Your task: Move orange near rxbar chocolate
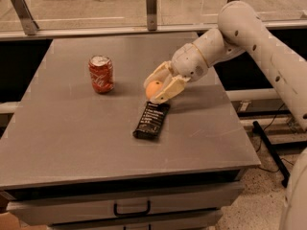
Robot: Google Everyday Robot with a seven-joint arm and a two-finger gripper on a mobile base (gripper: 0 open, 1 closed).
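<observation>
On the flat grey tabletop (72,128), camera view, a flat rectangular black snack bar wrapper with white text (151,120) lies near the centre. Just beyond its far end, the cream two-finger gripper (151,91) of the white arm (249,37) is opening, with a small round orange fruit (154,88) between its fingers. Fruit and wrapper are just beside each other; contact cannot be determined. A red cylindrical soda can (101,74) stands upright, well apart to the left.
</observation>
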